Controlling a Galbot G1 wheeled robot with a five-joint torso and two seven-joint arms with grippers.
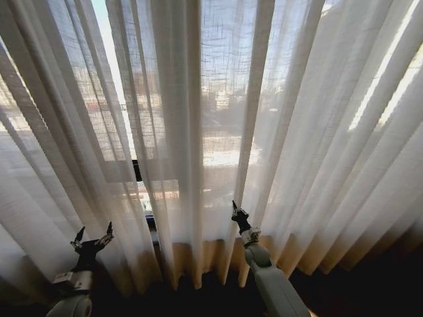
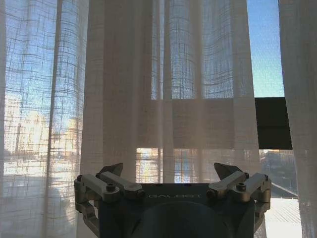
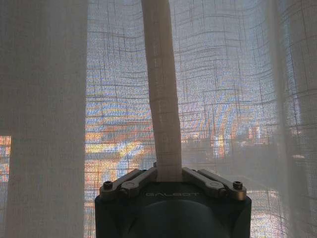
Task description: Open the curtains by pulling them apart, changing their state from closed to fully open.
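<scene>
The sheer white curtains (image 1: 218,119) hang in narrow pleats across the whole window. My right gripper (image 1: 236,212) reaches up into the middle folds. In the right wrist view it (image 3: 169,174) is shut on one bunched pleat (image 3: 162,99) that rises straight from between its fingers. At lower left my left gripper (image 1: 94,234) is open, just short of the fabric. The left wrist view shows it (image 2: 168,171) with its fingers spread wide, nothing between them, and a curtain panel (image 2: 129,99) hanging close in front.
A narrow gap between two panels (image 1: 114,59) shows sky and a dark window frame bar (image 2: 271,123). The curtain hems end near a dark floor (image 1: 370,290). Bright daylight and buildings show through the fabric.
</scene>
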